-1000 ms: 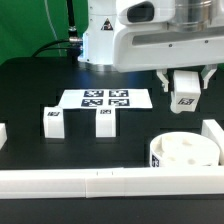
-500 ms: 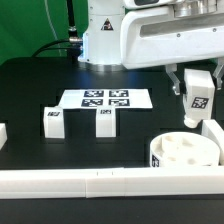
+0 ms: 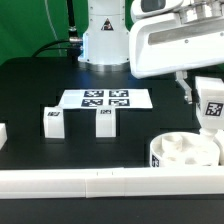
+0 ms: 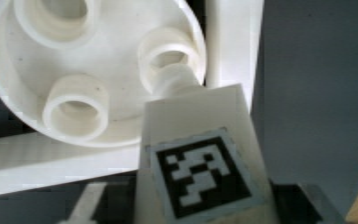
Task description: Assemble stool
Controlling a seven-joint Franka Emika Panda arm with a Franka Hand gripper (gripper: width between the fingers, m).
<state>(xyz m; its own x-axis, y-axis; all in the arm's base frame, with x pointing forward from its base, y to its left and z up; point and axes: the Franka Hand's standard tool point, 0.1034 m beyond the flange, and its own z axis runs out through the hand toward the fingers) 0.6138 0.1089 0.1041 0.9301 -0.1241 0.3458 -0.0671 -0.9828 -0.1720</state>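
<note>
three legs [image 3: 53, 121], one seat [image 3: 185, 152], one marker board [image 3: 105, 99]

Round white seat [image 3: 185, 150], sockets up; tagged leg [image 3: 53, 120] and second leg [image 3: 104, 120] upright side by side, third leg [image 3: 212, 105] raised above seat

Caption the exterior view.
Gripper holds a tagged leg above the seat disc; two more legs stand by the marker board.
</note>
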